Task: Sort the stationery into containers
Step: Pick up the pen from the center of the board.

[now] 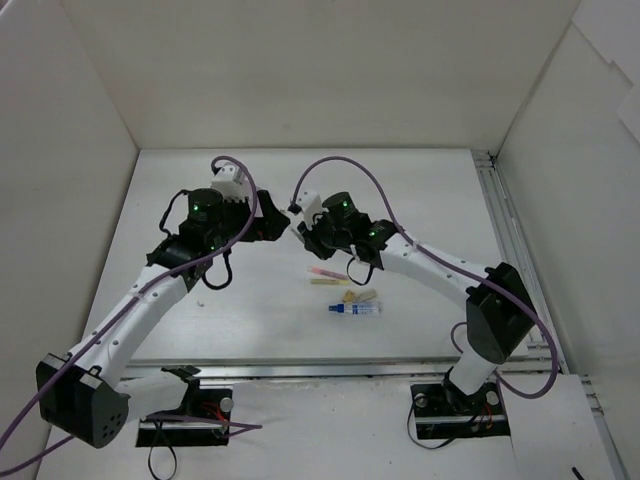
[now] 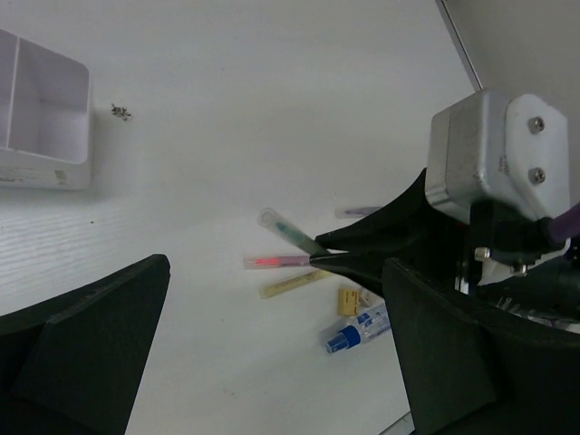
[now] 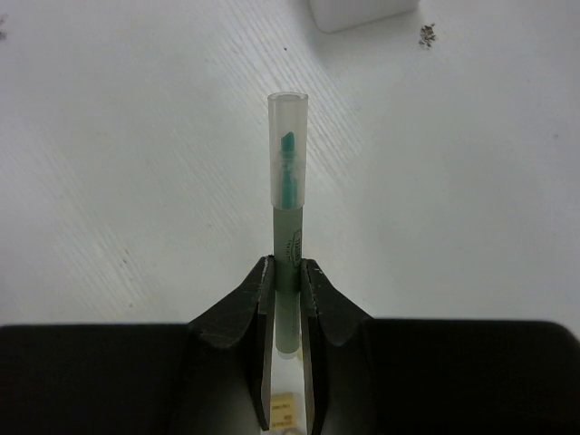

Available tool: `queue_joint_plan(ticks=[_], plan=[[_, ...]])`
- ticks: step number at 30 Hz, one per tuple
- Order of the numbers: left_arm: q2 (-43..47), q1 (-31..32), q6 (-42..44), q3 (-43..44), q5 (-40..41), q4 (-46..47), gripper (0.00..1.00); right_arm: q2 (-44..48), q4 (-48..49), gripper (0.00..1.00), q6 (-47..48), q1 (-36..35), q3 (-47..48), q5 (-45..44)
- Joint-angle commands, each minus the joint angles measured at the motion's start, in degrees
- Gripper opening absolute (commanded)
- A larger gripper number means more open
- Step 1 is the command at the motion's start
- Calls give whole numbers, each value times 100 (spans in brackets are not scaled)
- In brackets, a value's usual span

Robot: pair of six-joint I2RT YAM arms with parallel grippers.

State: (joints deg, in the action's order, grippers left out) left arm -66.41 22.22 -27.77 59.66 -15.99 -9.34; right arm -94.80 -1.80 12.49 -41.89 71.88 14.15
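Note:
My right gripper [image 3: 288, 272] is shut on a green pen [image 3: 288, 181] with a clear cap and holds it above the table; the pen points toward the white divided box [image 3: 362, 11]. In the left wrist view the green pen [image 2: 290, 231] sticks out of the right gripper's black fingers [image 2: 362, 252]. My left gripper [image 2: 272, 362] is open and empty, above the table. On the table lie a pink pen [image 2: 276, 261], a yellow pen [image 2: 294, 284], a tan eraser [image 2: 349, 301] and a blue-and-white tube [image 2: 358, 331]. The box [image 2: 45, 109] stands at the far left.
In the top view both grippers, left [image 1: 272, 225] and right [image 1: 298, 228], meet near the table's middle, with the pink pen [image 1: 325, 274] and tube [image 1: 355, 309] just in front. White walls enclose the table. A dark speck [image 2: 120, 111] lies beside the box.

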Motion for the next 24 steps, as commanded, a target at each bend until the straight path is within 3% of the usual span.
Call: queue_joint_plan(ticks=[1, 8, 16, 23, 24], plan=[[-56, 212, -202, 319, 280, 363, 100, 462, 1146, 0, -642, -188, -270, 35], [111, 494, -571, -68, 1193, 592, 96, 980, 2051, 0, -1126, -539, -937, -237], [94, 687, -731, -245, 1484, 890, 85, 1298, 2632, 0, -1469, -610, -1326, -484], [-346, 942, -537, 54, 1528, 803, 64, 999, 2343, 0, -1381, -645, -860, -579], [-381, 942, -537, 72, 1555, 750, 57, 990, 2360, 0, -1398, -663, -851, -659]])
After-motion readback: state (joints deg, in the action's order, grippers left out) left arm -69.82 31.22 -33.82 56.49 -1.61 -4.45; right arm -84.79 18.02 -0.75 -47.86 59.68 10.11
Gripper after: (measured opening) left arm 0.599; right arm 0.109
